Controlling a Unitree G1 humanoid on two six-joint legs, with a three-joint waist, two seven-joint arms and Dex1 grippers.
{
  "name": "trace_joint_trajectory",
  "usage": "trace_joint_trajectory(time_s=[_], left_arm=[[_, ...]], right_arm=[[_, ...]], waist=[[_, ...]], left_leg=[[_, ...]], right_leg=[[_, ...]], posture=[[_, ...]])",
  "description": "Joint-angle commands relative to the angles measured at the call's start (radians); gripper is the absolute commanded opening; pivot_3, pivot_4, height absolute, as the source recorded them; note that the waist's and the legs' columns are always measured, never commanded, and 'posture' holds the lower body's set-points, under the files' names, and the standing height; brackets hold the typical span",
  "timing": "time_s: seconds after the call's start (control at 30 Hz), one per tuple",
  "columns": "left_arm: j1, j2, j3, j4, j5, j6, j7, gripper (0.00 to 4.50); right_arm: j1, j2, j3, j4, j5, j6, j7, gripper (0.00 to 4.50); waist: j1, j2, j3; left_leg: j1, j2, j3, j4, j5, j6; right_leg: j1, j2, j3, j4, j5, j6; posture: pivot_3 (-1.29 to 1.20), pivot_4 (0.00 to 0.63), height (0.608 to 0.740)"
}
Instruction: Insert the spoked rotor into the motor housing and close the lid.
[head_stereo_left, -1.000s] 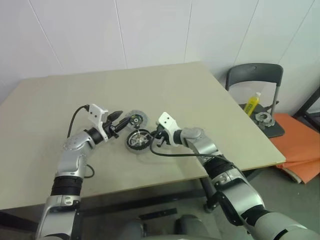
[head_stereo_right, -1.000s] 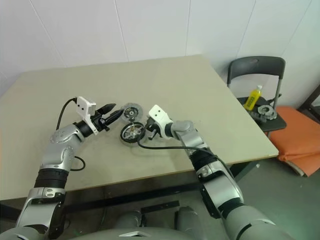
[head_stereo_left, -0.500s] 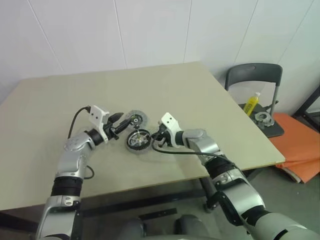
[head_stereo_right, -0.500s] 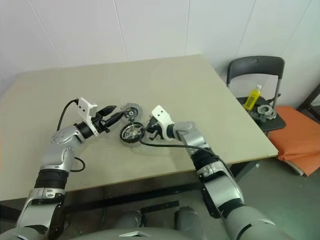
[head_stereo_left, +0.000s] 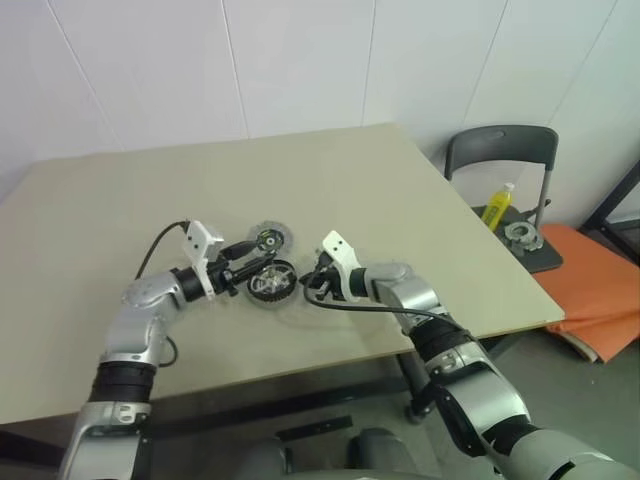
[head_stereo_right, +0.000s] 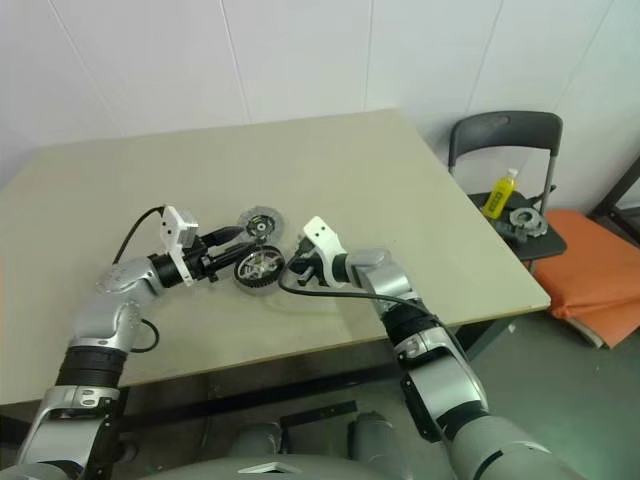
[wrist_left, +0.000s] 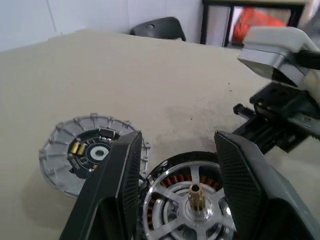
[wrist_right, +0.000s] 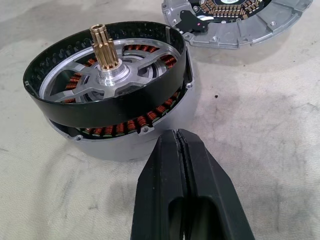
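Head views: beige tabletop (head_stereo_left: 400, 190). The motor housing (head_stereo_left: 270, 285) sits near the front centre, with the lid (head_stereo_left: 268, 237) lying flat just beyond it at about 12 o'clock, close to it but apart. Left end effector (head_stereo_left: 262, 268) reaches in from 9 o'clock, its fingers astride the housing's top. Right end effector (head_stereo_left: 312, 284) points at the housing from 3 o'clock, just beside it. Whether the left fingers touch the part is not clear from here.

Left wrist view: left end effector (wrist_left: 177, 165) with jaws apart, one black finger on each side of the spoked rotor (wrist_left: 192, 200). The rotor is already inside the housing: silvery spokes run to a hub with a small brass toothed shaft, and copper windings show between the spokes. The lid (wrist_left: 87, 155) is a grey ribbed disc with a dark centre and small parts on it.

Right wrist view: right end effector (wrist_right: 182, 145) pressed shut, holding nothing, tip just short of the housing wall (wrist_right: 125, 145). The rotor's (wrist_right: 107, 80) black outer ring (wrist_right: 100, 112) sits tilted, raised on the near side, so windings show beneath it; it looks not fully seated.

Handling, judged: rigid metal parts, dense for their size, smooth and likely slippery on the ring. The copper windings are fragile and the brass shaft should not be knocked, so hold the rotor by opposite sides of its outer ring and press down evenly. The lid is thin and stiff; its ribbed rim offers the best hold, clear of the parts on its face.
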Motion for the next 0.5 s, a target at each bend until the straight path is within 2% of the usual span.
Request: trace_joint_trajectory(time_s=[0.03, 0.33, 0.5], left_arm=[[-0.009, 0.083, -0.024, -0.131, 0.017, -0.022, -0.067, 2.48], [-0.058, 0.273, -0.126, -0.236, 0.022, 0.035, -0.277, 2.48], [-0.096, 0.311, -0.199, -0.175, 0.091, -0.025, -0.350, 2.48]], right_arm=[[-0.031, 0.008, -0.017, -0.007, 0.014, -0.022, -0.006, 0.03], [-0.046, 0.016, -0.015, 0.035, 0.007, -0.046, -0.014, 0.03], [-0.049, 0.019, -0.016, 0.042, 0.007, -0.054, -0.020, 0.03]], waist=[[-0.002, 0.000, 0.000], [-0.007, 0.001, 0.001], [-0.006, 0.001, 0.001]], left_leg=[[0.000, 0.000, 0.000, 0.000, 0.000, 0.000], [0.000, 0.000, 0.000, 0.000, 0.000, 0.000], [0.000, 0.000, 0.000, 0.000, 0.000, 0.000]], right_leg=[[0.000, 0.000, 0.000, 0.000, 0.000, 0.000], [0.000, 0.000, 0.000, 0.000, -0.001, -0.001], [-0.001, 0.000, 0.000, 0.000, -0.001, -0.001]], posture=[[0.00, 0.000, 0.740], [0.00, 0.000, 0.740], [0.00, 0.000, 0.740]])
